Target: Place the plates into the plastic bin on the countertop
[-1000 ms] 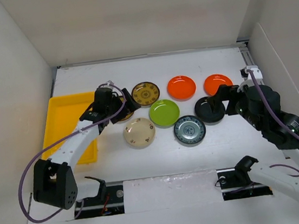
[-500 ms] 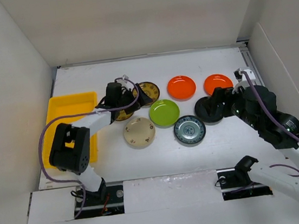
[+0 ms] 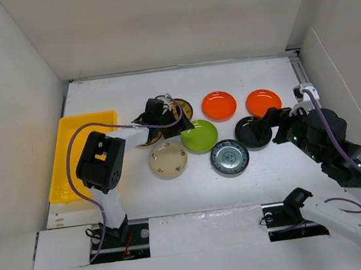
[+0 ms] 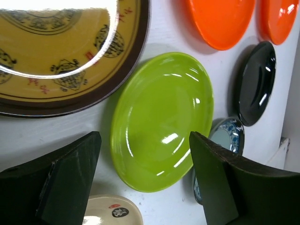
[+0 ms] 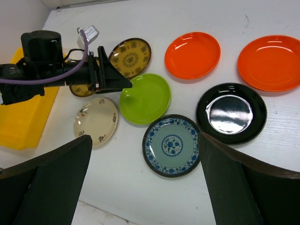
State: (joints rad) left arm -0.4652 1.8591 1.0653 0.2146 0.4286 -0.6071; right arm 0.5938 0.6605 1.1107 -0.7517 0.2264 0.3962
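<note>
Rightward, away from the bin (image 3: 58, 166) at the frame's left, the left gripper (image 4: 145, 140) has been swung; its fingers are held apart over the green plate (image 4: 161, 119); all eight plates (image 3: 219, 104) are seen on the countertop (image 3: 226, 80), none inside the bin; the right gripper (image 5: 145, 140) is spread wide near the black plate (image 3: 253, 133).

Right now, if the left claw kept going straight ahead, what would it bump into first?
Probably the lime green plate: the open left claw points right at it, the plate lying just ahead between its fingers. Its height above the plate is unclear.
</note>
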